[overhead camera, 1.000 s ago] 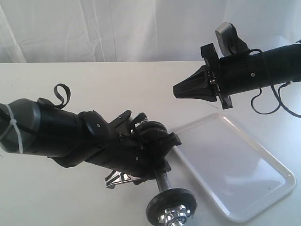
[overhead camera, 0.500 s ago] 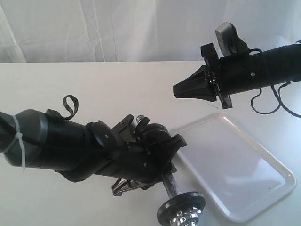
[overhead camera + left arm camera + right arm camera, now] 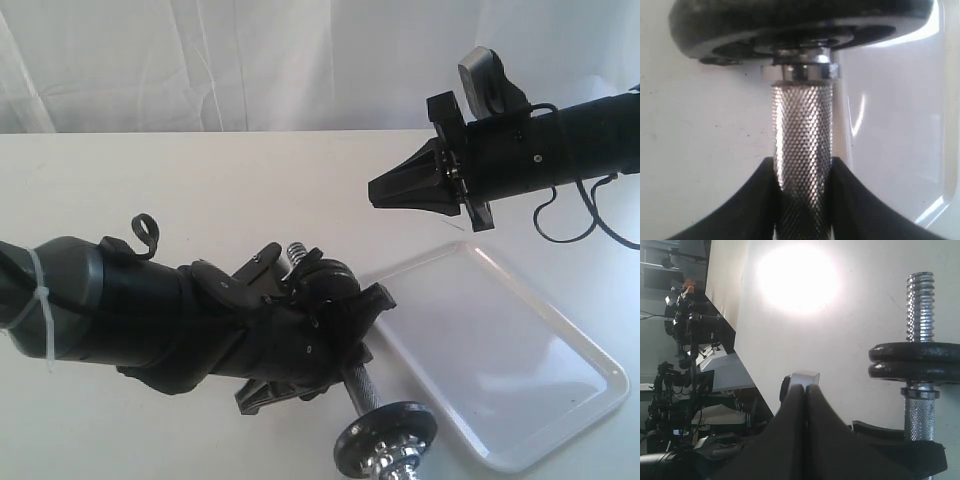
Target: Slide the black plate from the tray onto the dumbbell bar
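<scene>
My left gripper [image 3: 345, 315] [image 3: 802, 167] is shut on the knurled middle of the dumbbell bar [image 3: 358, 385] [image 3: 802, 125], which is held tilted above the table beside the tray [image 3: 560, 330]. One black plate [image 3: 385, 432] [image 3: 790, 25] sits on the bar's near end behind a silver nut. Two more black plates [image 3: 917, 362] are stacked just below the bar's other, threaded end [image 3: 920, 300]. I cannot tell which disc came from the tray. The white tray shows only bare surface. My right gripper [image 3: 375, 195] [image 3: 805, 387] hangs shut and empty, above the table behind the tray.
A white table [image 3: 200, 180] carries everything, with a white curtain behind it. The tray's rim [image 3: 940, 195] lies close to the bar's near end. Lab equipment [image 3: 685, 325] shows beyond the table edge in the right wrist view.
The left arm has turned and shifted, swinging the bar's near-end plate to the right and bringing the threaded end into sight. The right arm has not moved.
</scene>
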Tool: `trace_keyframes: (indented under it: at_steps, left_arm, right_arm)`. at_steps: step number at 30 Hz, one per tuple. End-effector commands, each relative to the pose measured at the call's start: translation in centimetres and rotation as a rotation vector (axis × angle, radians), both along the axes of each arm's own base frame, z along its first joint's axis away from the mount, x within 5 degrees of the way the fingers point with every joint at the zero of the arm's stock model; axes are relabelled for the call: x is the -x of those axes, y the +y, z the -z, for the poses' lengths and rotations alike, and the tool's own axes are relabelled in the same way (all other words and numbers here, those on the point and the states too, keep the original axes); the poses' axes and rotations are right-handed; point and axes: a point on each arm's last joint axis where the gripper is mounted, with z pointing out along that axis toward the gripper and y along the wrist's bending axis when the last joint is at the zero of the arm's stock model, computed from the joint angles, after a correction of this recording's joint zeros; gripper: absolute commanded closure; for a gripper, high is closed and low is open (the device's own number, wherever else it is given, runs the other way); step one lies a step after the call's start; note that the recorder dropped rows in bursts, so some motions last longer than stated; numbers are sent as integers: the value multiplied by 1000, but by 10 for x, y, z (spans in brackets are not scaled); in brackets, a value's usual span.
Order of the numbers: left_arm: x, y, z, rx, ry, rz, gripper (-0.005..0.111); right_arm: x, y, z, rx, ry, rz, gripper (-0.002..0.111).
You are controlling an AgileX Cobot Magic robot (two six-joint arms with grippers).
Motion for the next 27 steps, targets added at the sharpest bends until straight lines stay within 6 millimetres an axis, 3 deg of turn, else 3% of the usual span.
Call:
trace_keyframes:
  at_steps: [1,27]
  left_arm:
    - [0,3,-47,82,-122,5,107]
    - [-3,-6,4,13,24,-34,107]
  right_arm:
    - [0,-1,-6,-15,-14,6,108]
    - [0,-1,-6,-22,-14,10,108]
